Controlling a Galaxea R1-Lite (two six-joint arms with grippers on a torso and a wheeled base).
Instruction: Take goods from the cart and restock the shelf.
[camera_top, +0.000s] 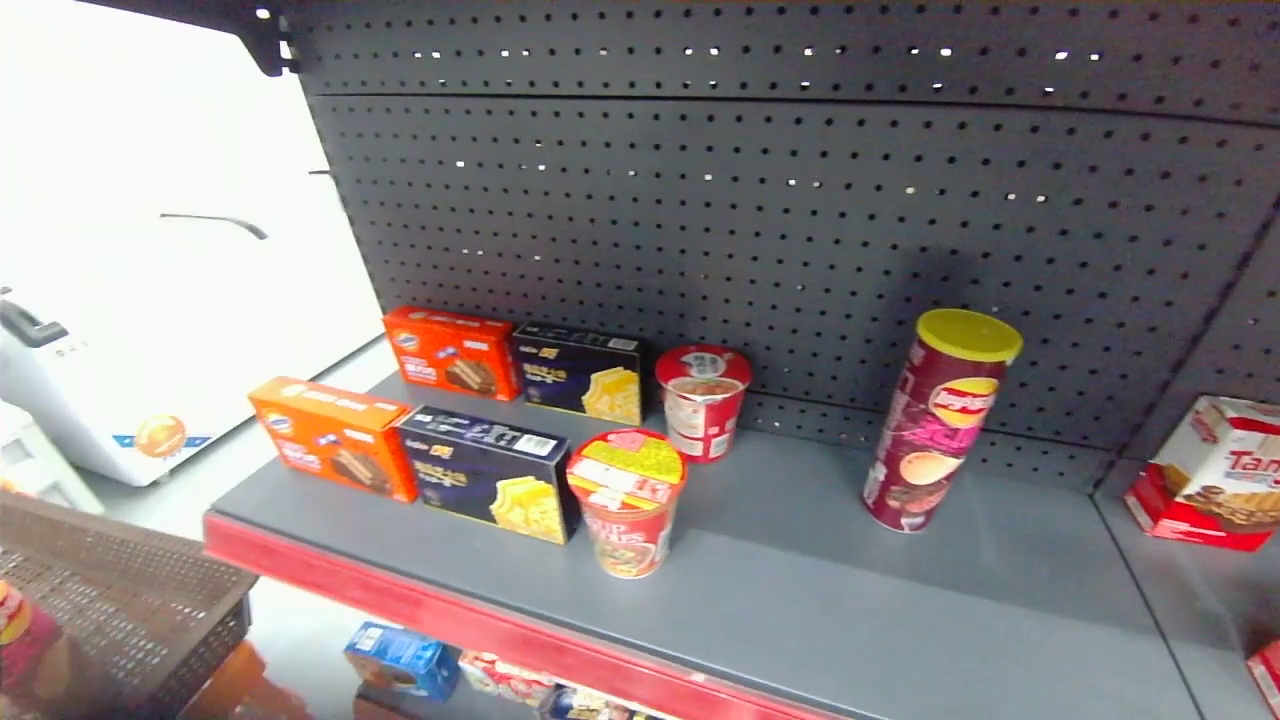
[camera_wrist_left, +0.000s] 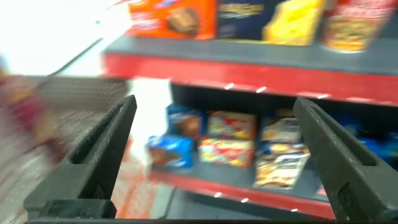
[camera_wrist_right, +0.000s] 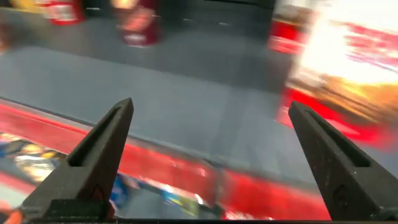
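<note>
Left tool (camera_wrist_left: 214, 168): wide open and holding nothing; it faces the red front lip of the shelf (camera_top: 800, 580), with the lower-tier packets (camera_wrist_left: 230, 140) seen between its fingers.
Right tool (camera_wrist_right: 211, 162): fingers spread, empty; it sits just off the shelf's front edge, well apart from the chips can (camera_top: 935, 420) (a dark red blur in the right wrist view).
Cart (camera_top: 110, 590): dark mesh basket at the robot's lower left, below shelf level and cut off by the frame.
Cart goods: one red-and-yellow item (camera_top: 20, 640) at the corner, too cropped to identify.
Shelf, left group: two orange boxes (camera_top: 335, 437), each just beside a dark blue box (camera_top: 490, 473), in a front and a rear row.
Shelf, middle: front noodle cup (camera_top: 627, 502) touching the front blue box; rear noodle cup (camera_top: 702, 402) near the pegboard (camera_top: 800, 200).
Shelf, right: chips can upright with a yellow lid, standing alone; red-and-white wafer box (camera_top: 1210, 475) in the next bay, cut off.
Hard to make out: both wrist views are motion-blurred, so the packets cannot be told apart.
</note>
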